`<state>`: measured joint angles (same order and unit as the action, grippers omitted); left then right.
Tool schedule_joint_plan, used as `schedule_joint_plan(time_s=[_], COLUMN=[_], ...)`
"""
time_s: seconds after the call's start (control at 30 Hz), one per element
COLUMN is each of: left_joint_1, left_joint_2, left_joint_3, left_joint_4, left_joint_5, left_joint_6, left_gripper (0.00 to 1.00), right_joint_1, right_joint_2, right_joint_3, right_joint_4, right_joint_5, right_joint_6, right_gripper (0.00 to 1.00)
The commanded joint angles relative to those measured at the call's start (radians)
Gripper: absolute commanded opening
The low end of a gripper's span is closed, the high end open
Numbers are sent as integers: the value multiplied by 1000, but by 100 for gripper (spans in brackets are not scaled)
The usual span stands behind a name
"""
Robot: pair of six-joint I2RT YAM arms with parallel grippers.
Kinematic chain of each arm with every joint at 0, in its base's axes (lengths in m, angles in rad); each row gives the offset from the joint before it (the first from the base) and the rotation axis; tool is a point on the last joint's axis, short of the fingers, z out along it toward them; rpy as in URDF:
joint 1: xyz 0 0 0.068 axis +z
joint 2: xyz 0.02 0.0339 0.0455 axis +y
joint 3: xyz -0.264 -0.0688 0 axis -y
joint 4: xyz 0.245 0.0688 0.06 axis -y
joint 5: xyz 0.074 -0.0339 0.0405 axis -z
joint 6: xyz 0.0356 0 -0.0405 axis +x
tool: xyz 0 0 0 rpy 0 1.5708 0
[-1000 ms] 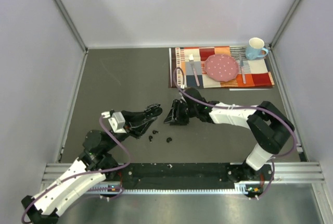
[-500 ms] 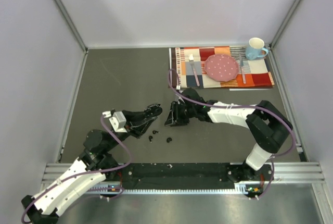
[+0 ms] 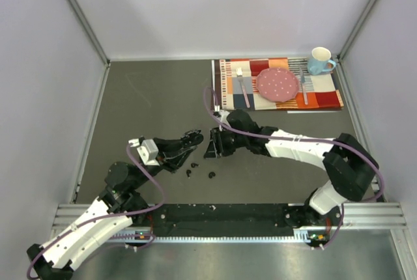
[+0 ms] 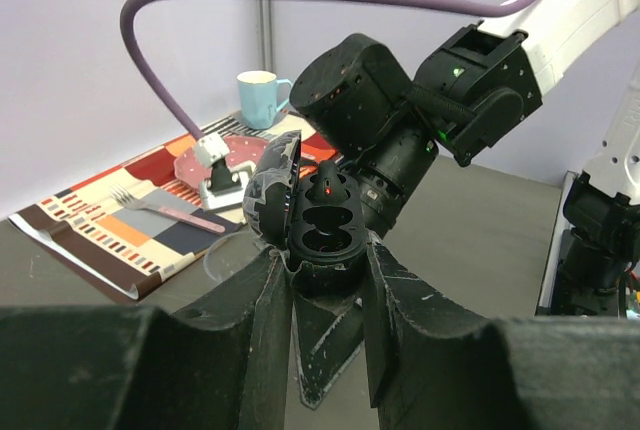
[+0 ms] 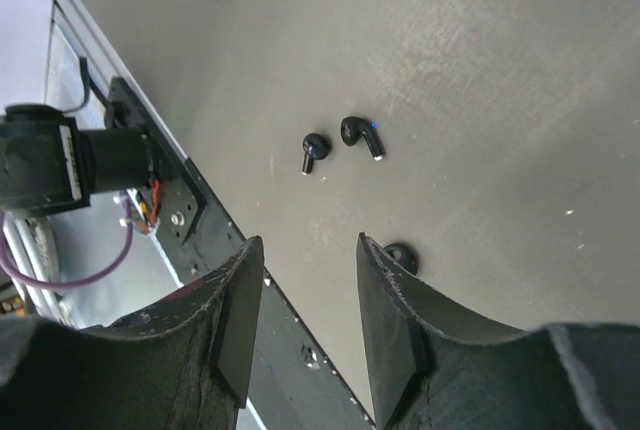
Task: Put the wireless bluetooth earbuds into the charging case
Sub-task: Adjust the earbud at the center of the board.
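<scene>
The tiny, glossy earbuds (image 5: 316, 150) could squirt out of a pinch. The right arm (image 4: 400, 120), crowding the charging case (image 4: 322, 225), could knock it askew or snap its lid (image 4: 270, 185) shut. The left fingers (image 4: 272, 300) are clamped narrow on the open case, holding it tilted above the desk (image 3: 150, 98). The right fingers (image 5: 385, 290) stand partly apart and empty, hovering over loose buds lying toward the middle of the desk's near edge.

I look in on pale lilac walls (image 3: 228, 6) closing three sides of a dark grey tabletop (image 3: 156, 98), with metal corner rails (image 3: 79, 16), under soft even light.
</scene>
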<state>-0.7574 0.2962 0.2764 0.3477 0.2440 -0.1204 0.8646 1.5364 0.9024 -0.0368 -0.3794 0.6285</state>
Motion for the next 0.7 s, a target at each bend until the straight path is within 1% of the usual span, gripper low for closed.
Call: schedule_joint_plan(time_s=[0.0, 0.23, 0.4, 0.63, 0.67], left_joint_1=[-2, -3, -3, -3, -3], left_joint_2=[-19, -17, -16, -9, -8], left_joint_3=[-2, 0, 0, 0, 0], left_joint_4=[54, 54, 54, 56, 56], left_joint_5=[-17, -15, -9, -8, -6], left_joint_6=[-2, -15, -18, -21, -21], left_gripper=[0, 0, 0, 0, 0], right_joint_1=[40, 57, 57, 63, 63], right_joint_2=[59, 113, 146, 185, 186], right_joint_3=[-14, -17, -14, -7, -8], right_joint_4=[25, 17, 9, -14, -15], right_joint_5=[-35, 19, 27, 56, 54], right_joint_6=[-69, -104, -125, -139, -139], right_gripper=[42, 38, 37, 32, 30])
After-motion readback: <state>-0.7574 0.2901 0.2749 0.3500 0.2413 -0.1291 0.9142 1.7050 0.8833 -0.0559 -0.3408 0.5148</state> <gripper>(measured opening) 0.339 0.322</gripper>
